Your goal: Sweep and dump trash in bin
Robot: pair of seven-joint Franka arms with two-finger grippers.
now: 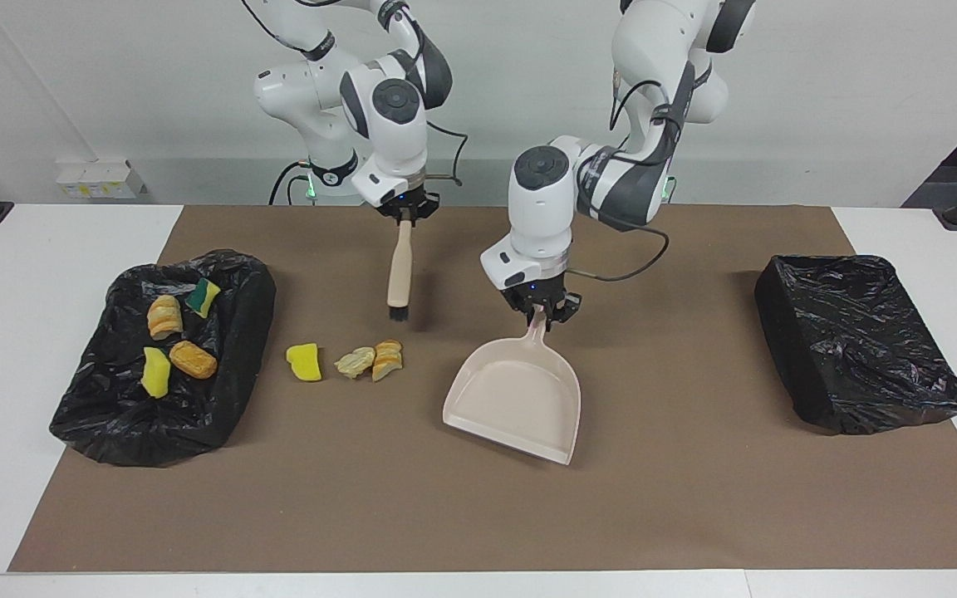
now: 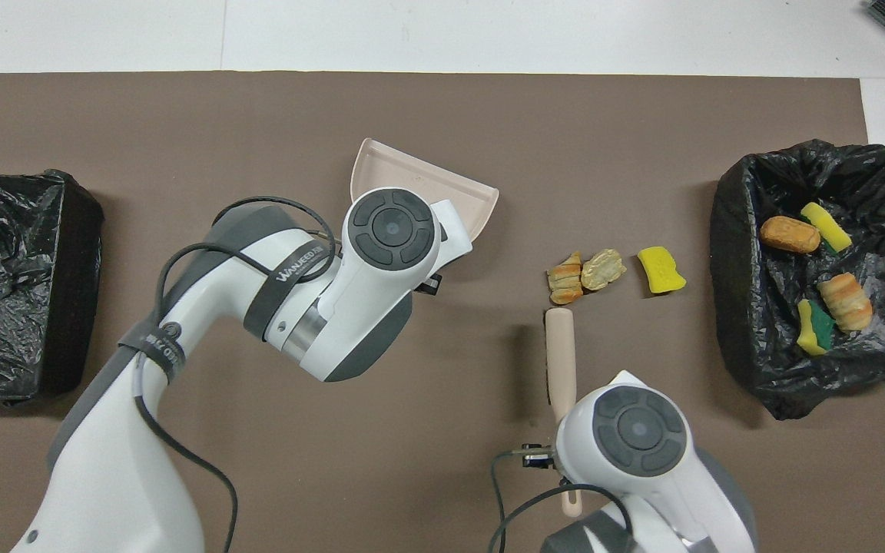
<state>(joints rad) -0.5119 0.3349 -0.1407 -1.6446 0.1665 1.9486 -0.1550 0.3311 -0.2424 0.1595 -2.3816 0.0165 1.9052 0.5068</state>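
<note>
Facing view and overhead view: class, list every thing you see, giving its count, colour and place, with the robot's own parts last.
loose scraps: three, one yellow, two tan-orange, on the mat beside the filled bin.
binned scraps: four, yellow, green-backed and tan-orange, in the filled bin.
filled bin: one, black-lined, at the right arm's end.
empty bin: one, black-lined, at the left arm's end.
dustpan: one, beige, raised and tilted, mid-table.
brush: one, beige, hanging bristles down.
mat: one, brown, on the white table.
left pincer: shut on the dustpan's handle.
right pincer: shut on the brush.
</note>
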